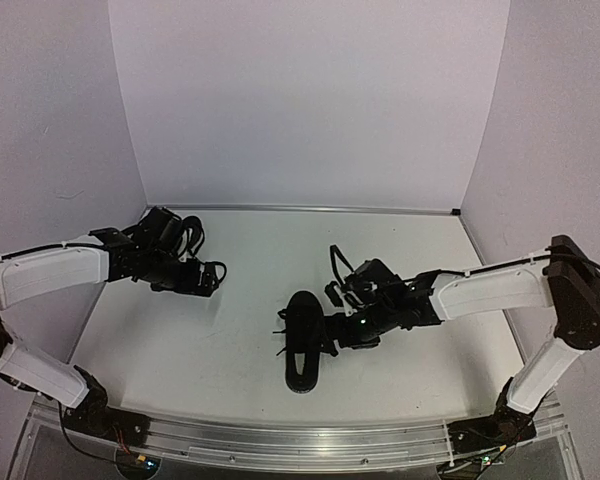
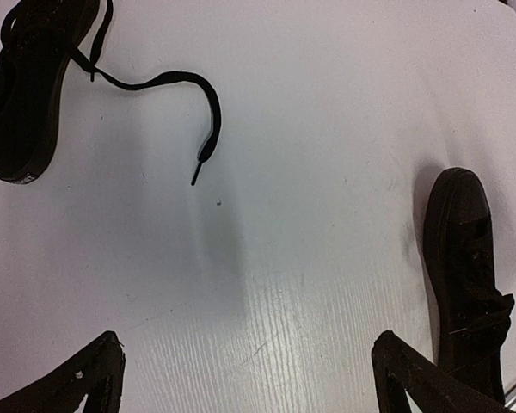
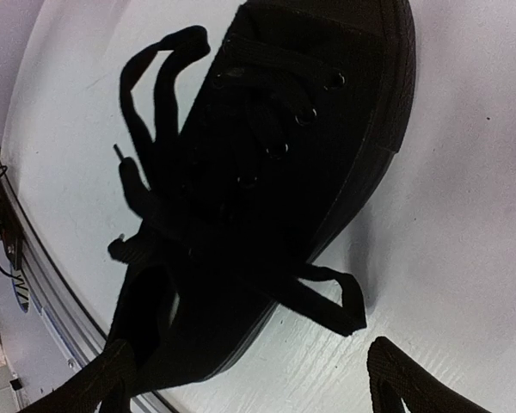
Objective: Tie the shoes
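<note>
Black shoe (image 3: 275, 172), just beside right pincer (image 3: 249, 361)

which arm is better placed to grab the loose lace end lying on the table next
Left, probably. The loose lace trails from the far-left shoe and lies ahead of the open left gripper. The right gripper, also open, hovers over the other shoe, farther away.

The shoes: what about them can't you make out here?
- Left wrist view: the far shoe is cut off by the frame's corner.
- Top view: it merges with the black left arm.
- Right wrist view: the near shoe is black on black, so its knot is unclear; its toe runs off the top edge.
</note>
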